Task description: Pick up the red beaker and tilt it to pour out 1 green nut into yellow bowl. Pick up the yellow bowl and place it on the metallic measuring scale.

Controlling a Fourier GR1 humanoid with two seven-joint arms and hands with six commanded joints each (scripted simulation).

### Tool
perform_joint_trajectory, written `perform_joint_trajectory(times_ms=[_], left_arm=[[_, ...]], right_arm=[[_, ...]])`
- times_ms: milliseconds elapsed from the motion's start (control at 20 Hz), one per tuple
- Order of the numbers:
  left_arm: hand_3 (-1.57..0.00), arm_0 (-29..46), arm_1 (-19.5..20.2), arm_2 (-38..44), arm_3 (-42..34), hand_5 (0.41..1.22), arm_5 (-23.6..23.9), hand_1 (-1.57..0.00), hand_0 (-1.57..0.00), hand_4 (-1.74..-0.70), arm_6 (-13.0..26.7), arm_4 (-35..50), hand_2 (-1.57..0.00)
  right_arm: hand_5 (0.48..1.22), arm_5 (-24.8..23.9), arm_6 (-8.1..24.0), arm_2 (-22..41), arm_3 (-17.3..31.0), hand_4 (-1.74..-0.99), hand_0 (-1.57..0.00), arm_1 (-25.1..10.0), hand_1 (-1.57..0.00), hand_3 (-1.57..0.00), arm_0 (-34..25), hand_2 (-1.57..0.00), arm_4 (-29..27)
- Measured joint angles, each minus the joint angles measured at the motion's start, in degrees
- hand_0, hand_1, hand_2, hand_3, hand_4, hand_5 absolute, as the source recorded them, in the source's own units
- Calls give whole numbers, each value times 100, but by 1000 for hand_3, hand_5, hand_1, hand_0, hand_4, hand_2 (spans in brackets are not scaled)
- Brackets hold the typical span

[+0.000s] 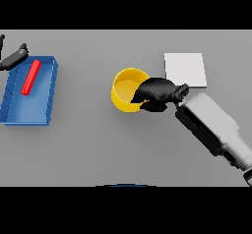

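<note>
Yellow bowl [129,89] is being gripped at its rim by the right hand [156,94], fingers curling round it. Left hand [14,57] is hovering, fingers relaxed, over the blue tray [42,107].

The right hand [156,94] wraps its fingers around the right side of the yellow bowl [126,90], near the middle of the grey table [98,144]. A flat metal scale [185,69] lies just behind the hand. At the table's left edge sits a blue tray [42,107] with a red beaker [31,77] lying in it. The left hand [13,58] shows by the tray's back corner.
</note>
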Motion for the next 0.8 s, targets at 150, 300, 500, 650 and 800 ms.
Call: perform_joint_trajectory(times_ms=[150,300,500,650,800], left_arm=[[1,-17,-4,18,34,737,11,1,1,-797,-1,0,1],[1,-37,-27,26,29,741,51,1,1,-799,-102,-16,1],[1,-34,58,47,-8,751,16,1,1,-790,-76,-12,1],[1,-8,52,55,31,754,-2,1,1,-792,-117,-3,1],[1,13,102,106,-7,757,-29,1,1,-803,-90,60,1]], right_arm=[[1218,186,223,-55,-298,-1722,-1557,-191,-1554,-1309,-5,-1553,-94],[1218,309,403,-98,-363,-1723,-1564,-210,-1555,-1319,-99,-1561,-205],[1220,153,576,-268,-351,-1723,-1490,-437,-1542,-1301,-173,-1567,-187],[1220,120,711,-416,-240,-1725,-1529,-645,-1556,-1383,-277,-1569,-221],[1221,-96,607,-493,106,-1725,-1550,-811,-1563,-1407,-408,-1570,-175]])
